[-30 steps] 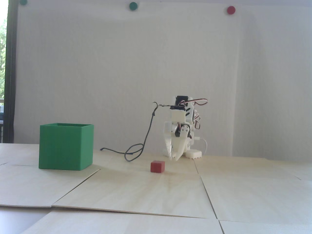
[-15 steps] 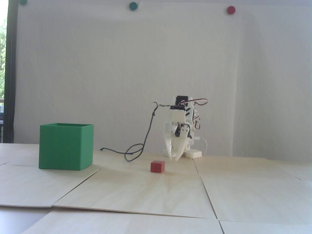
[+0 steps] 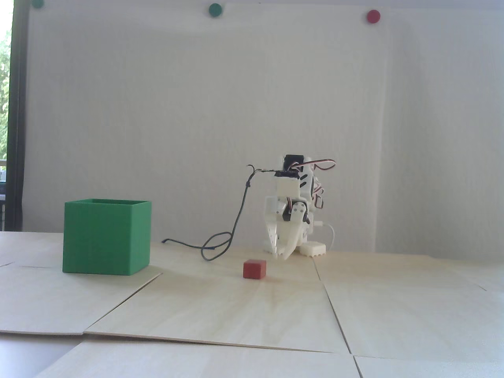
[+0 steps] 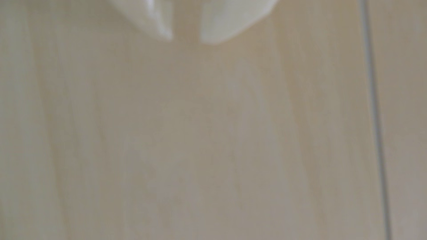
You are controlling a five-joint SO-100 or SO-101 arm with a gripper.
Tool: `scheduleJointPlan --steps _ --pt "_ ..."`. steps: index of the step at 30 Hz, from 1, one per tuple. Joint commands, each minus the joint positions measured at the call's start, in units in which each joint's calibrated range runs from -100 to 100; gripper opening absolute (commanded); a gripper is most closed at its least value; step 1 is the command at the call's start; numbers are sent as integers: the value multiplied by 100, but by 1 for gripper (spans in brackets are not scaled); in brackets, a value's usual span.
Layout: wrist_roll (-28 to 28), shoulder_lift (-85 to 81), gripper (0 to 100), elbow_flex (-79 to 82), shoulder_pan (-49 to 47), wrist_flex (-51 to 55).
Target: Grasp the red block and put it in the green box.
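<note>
- The red block (image 3: 254, 269) sits flat on the table (image 3: 252, 307), just in front of the tool (image 3: 280, 256) and a little to its left in the fixed view, not touching it.
- The tool hangs tip-down close above the table, empty; in the wrist view its two white fingertips (image 4: 161, 25) stand slightly apart with bare wood showing in the gap.
- The block does not show in the wrist view at all, so the tool is not lined up over it.
- The green box (image 3: 106, 236) stands open-topped well off to the tool's left in the fixed view, far beyond the block and apart from it.
- A dark cable (image 3: 220, 244) loops on the table behind the block, between tool and box.
- My read: the reach is still short of the block. Next the tool should spread wider, move forward over the block, and drop astride it before closing.
</note>
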Motion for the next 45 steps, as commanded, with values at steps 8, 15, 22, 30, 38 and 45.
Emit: scheduleJointPlan --steps 8,15,22,30,38,45 --pt "-9 -88 2 3 76 219" --pt "-9 -33 2 -77 229 295" --pt "-456 -9 2 -893 -61 93" --pt "-800 1530 8 -2375 -391 -422" --pt "-1164 5289 8 -5197 -326 -506" --pt "-1289 8076 8 -7850 -133 337"
